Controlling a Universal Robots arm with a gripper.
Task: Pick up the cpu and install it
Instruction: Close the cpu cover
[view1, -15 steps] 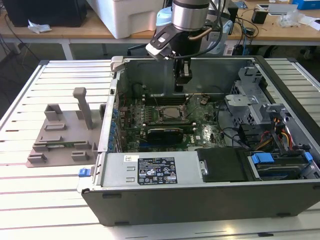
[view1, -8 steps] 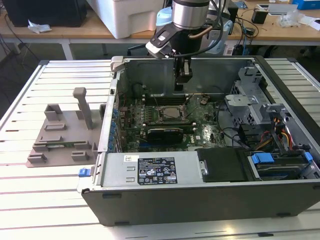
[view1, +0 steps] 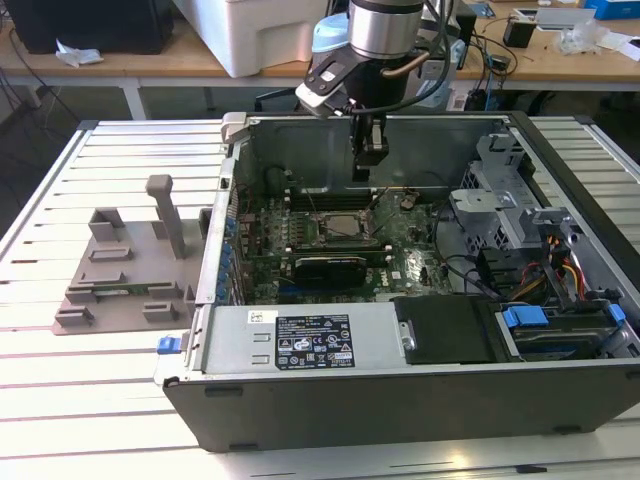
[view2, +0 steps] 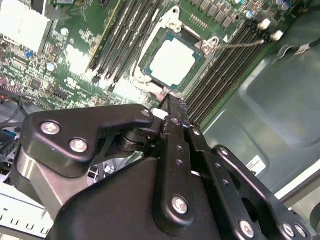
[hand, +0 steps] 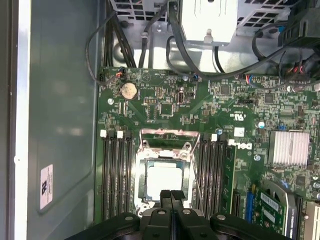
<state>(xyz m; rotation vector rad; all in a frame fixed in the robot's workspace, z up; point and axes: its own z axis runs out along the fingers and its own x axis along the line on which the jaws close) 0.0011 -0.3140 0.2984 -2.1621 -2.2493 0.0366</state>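
Note:
The cpu (hand: 162, 180) lies flat in the motherboard socket, its silver top shining bright, with the socket's metal frame (hand: 170, 139) swung open beside it. In the second wrist view the cpu (view2: 172, 62) sits between rows of black memory slots. My gripper (hand: 170, 194) hangs well above the socket's edge, black fingers pressed together with nothing between them. The exterior view has the gripper (view1: 368, 165) inside the open computer case, well above the cpu (view1: 338, 226). In the second wrist view the gripper (view2: 170, 100) tips end high over the socket's rim.
A black graphics card (view1: 325, 268) lies just in front of the socket. A grey drive cage (view1: 500, 190) and cable bundles stand at the exterior view's right, the power supply (view1: 310, 340) along the front. A grey fixture (view1: 120, 280) sits on the slatted table outside the case.

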